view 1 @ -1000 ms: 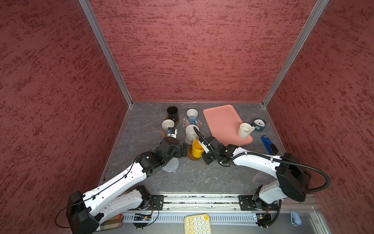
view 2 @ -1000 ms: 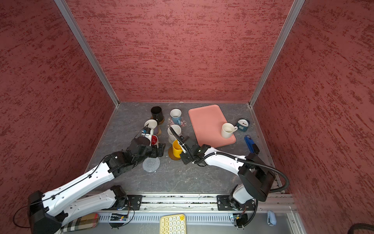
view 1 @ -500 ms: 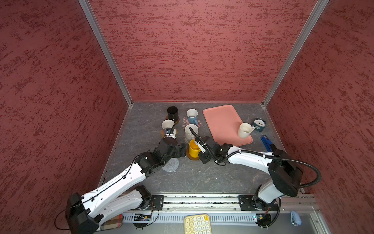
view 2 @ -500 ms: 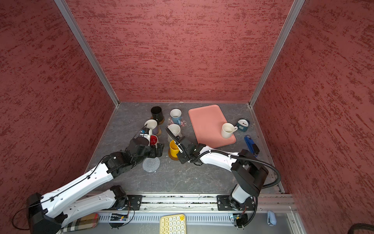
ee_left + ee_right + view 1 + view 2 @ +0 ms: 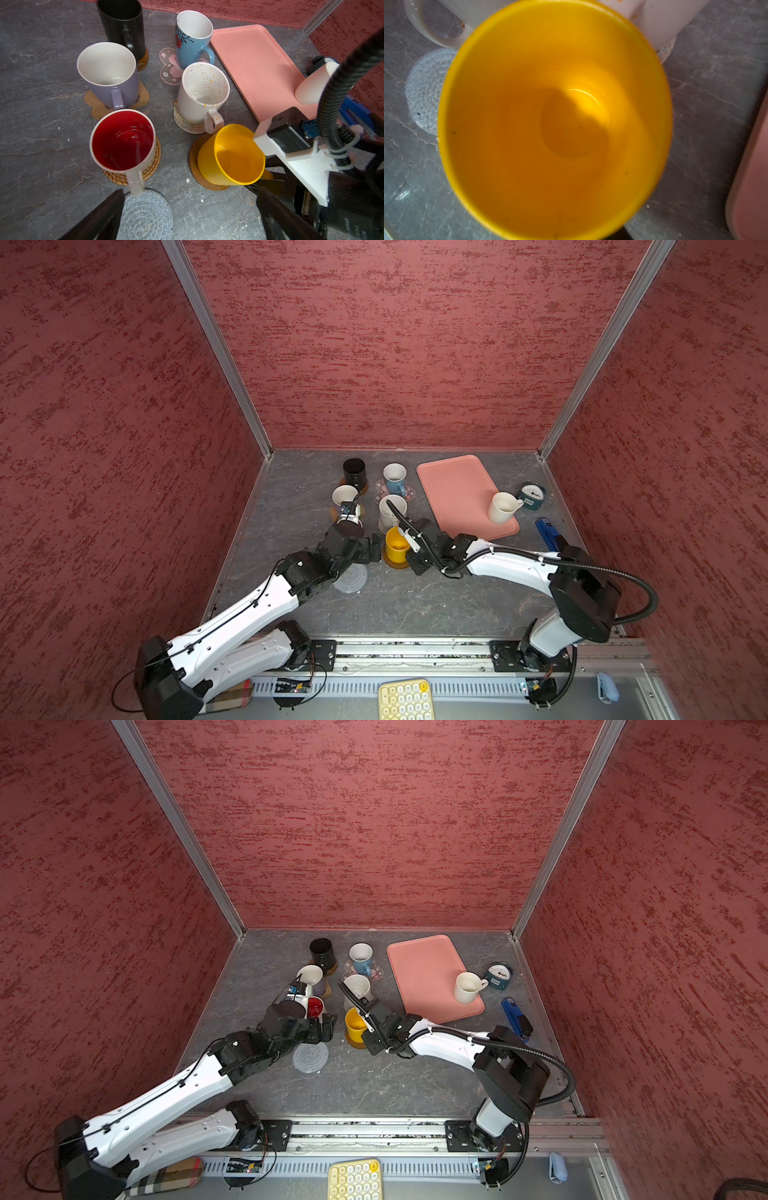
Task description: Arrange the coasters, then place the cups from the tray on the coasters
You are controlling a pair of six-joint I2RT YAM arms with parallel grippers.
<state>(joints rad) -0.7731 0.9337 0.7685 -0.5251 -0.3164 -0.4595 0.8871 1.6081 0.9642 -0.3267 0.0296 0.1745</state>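
Placing yellow cup (image 5: 230,158) on brown coaster (image 5: 193,154), right gripper (image 5: 269,180) state unclear, left gripper (image 5: 188,195) agape; next, fetch cream cup (image 5: 500,508) for grey coaster (image 5: 145,216).

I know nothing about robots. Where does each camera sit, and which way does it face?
Top views: paired, high above the table's front, facing down toward the back wall; left arm and right arm show whole.
Left wrist: on the left arm, facing the mugs; its own jaws show, wide apart.
Right wrist: on the right arm, looking into the yellow mug; hardly any robot shows.
Shared: all show the yellow mug and grey woven coaster.
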